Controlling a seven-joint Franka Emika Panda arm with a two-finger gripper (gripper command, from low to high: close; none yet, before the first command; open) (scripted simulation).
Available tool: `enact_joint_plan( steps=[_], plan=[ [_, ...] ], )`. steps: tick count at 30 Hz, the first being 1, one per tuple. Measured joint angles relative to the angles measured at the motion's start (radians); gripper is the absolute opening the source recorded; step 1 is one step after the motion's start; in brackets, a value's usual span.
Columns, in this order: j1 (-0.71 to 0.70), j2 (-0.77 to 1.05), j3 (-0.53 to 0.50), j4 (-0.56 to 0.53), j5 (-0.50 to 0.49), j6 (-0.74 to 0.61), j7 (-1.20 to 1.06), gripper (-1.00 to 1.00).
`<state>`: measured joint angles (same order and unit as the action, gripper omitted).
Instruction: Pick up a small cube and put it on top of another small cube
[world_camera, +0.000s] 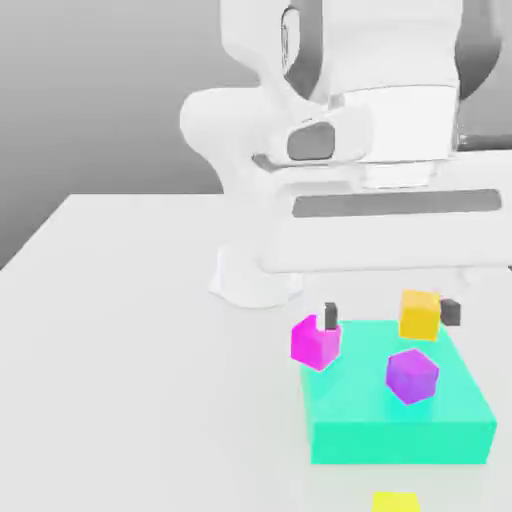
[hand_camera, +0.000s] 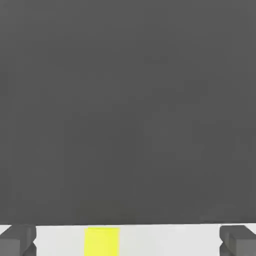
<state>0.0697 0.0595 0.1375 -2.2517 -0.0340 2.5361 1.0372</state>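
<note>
Exterior view, yellow cube (world_camera: 396, 502): the one we are to pick up; it lies apart from the green block (world_camera: 400, 442), on the camera's side of it.
Exterior view, purple cube (world_camera: 411, 376): over the green block's top, turned at an angle.
Exterior view, orange cube (world_camera: 420, 315): by the green block's far edge, towards the exterior view's right.
Exterior view, magenta cube (world_camera: 316, 342): at the green block's far corner, towards the exterior view's left; we cannot tell whether it rests on the block.
Exterior view, gripper (world_camera: 389, 314): its tips show around the green block's far edge, jaws wide apart, with nothing in their grip.
Hand view, jaws: spread wide, the yellow cube showing between their lines but untouched.
Step in hand: we judge it the approach, before any grasp.
Next move: we should carry the open gripper past the green block, centre it over the yellow cube, then lower and close; which cube takes it on top, we cannot tell.
</note>
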Motion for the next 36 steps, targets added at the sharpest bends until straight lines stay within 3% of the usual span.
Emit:
enact_joint_plan(
  steps=[8,13,14,20,25,36],
  plan=[
    [0.065,0.292,-0.008,0.017,-0.058,0.078,0.113,0.00],
    [0.100,0.473,-0.039,0.050,-0.091,0.194,0.148,0.00],
    [0.103,0.493,-0.043,0.055,-0.095,0.209,0.151,-1.00],
    [0.105,0.503,-0.044,0.057,-0.097,0.217,0.153,-1.00],
    [0.087,0.367,-0.020,0.025,-0.067,0.113,0.130,-1.00],
    [0.145,-0.032,0.168,-0.245,0.052,-0.013,-0.299,-1.00]
  ],
)
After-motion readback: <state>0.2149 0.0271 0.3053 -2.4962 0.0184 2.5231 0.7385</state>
